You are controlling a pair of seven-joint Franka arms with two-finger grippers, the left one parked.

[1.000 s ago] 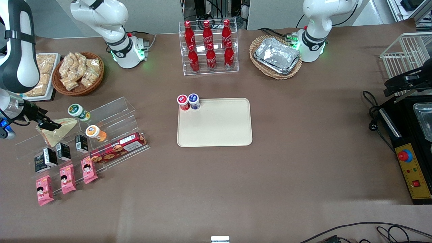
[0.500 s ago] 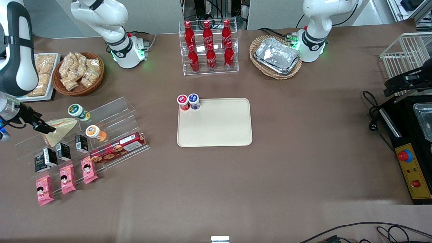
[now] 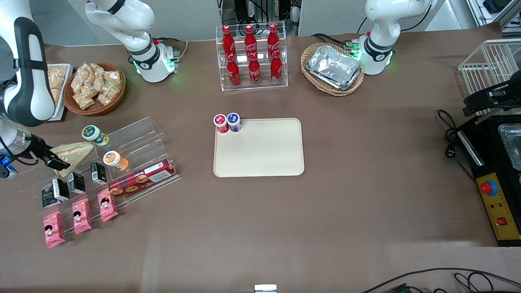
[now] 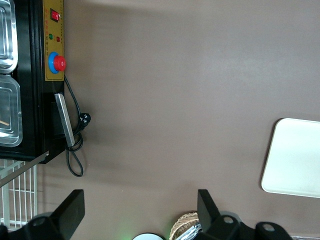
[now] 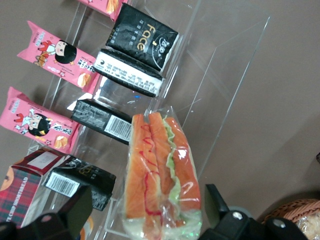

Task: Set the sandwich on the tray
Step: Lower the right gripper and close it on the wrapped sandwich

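The wrist shows open jaws (image 5: 142, 220) straddling the sandwich (image 5: 159, 175).

A: what's actually sitting on that brown desk (image 3: 366, 195)?

B: cream tray (image 3: 260, 150) mid-desk, clear rack (image 3: 122, 158) toward the working arm's end, wicker basket (image 3: 95, 106) of snacks farther back, bottle stand (image 3: 252, 57), foil-tray basket (image 3: 333, 69), black box (image 3: 494, 183) at the parked arm's end.

A: and the pincer (image 3: 55, 162)?

B: hanging over the rack, not on the desk.
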